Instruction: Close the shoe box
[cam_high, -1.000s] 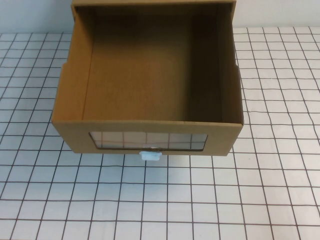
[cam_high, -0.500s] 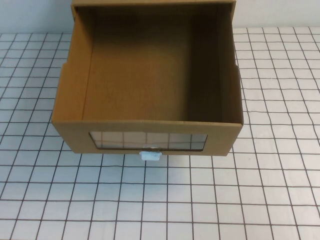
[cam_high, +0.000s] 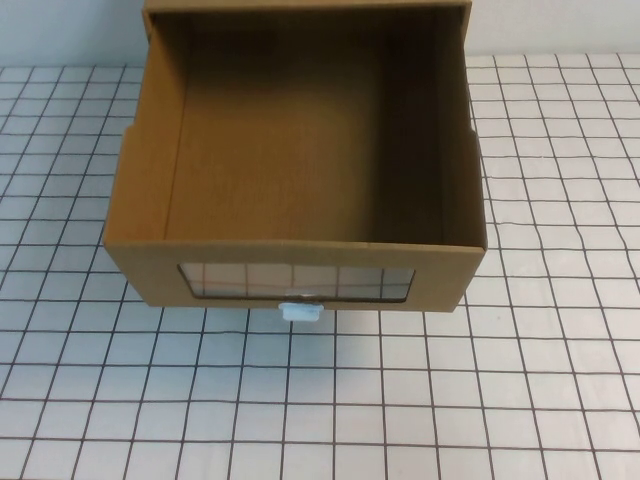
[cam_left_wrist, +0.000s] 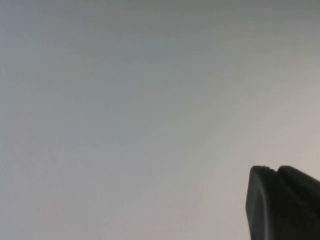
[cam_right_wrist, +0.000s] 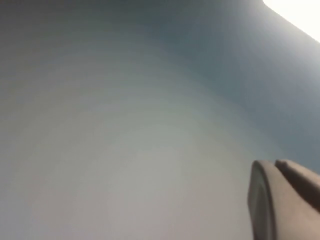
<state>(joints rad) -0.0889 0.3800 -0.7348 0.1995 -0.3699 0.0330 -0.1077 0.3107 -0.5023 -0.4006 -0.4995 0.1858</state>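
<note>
Cardboard fills most of the high view: the shoe box (cam_high: 300, 180) sits at the centre and toward twelve o'clock on the white gridded table (cam_high: 540, 380), its brown drawer pulled well out toward six o'clock from the outer sleeve, whose top edge shows at twelve. The drawer's inside is bare brown board, open to the camera. Its front panel faces six o'clock and carries a clear rectangular window (cam_high: 296, 281), through which the table's grid lines show, and just below the window a small white handle (cam_high: 300, 311) juts out (at about the middle of the panel).

Neither arm appears in the high view. The left gripper (cam_left_wrist: 282, 205) shows only as a dark fingertip at the edge of the left wrist view, against a plain pale-grey surface; whether its pincer is apart or together I cannot tell. The right gripper (cam_right_wrist: 282, 200) likewise shows as one greyish fingertip against a blurred grey-blue background, and its pincer's state cannot be told either.
</note>
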